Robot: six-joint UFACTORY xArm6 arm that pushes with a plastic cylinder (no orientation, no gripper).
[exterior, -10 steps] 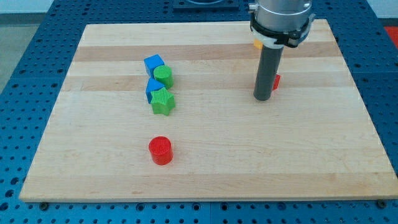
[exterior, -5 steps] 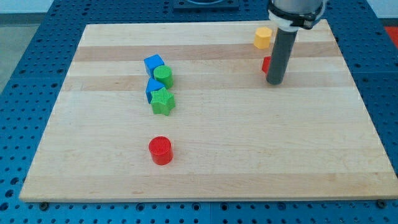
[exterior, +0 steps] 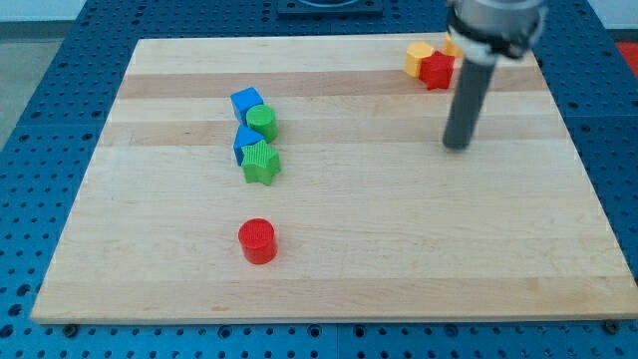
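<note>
While my tip (exterior: 457, 146) clear of red block (exterior: 437, 70), no writing visible.

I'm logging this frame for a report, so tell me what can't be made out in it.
- Camera view: the rod above my tip is motion-blurred and cut off by the view's top edge.
- The red block at the view's top right: shape unclear, small and blurred.
- The yellow block: partly hidden behind the red block.
- The lower blue block: partly hidden by the green blocks.

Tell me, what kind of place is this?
Probably a robotics lab bench. A wooden board lies on a blue perforated table, holding small coloured blocks, and my tip sits below the red block and yellow block, touching neither.
</note>
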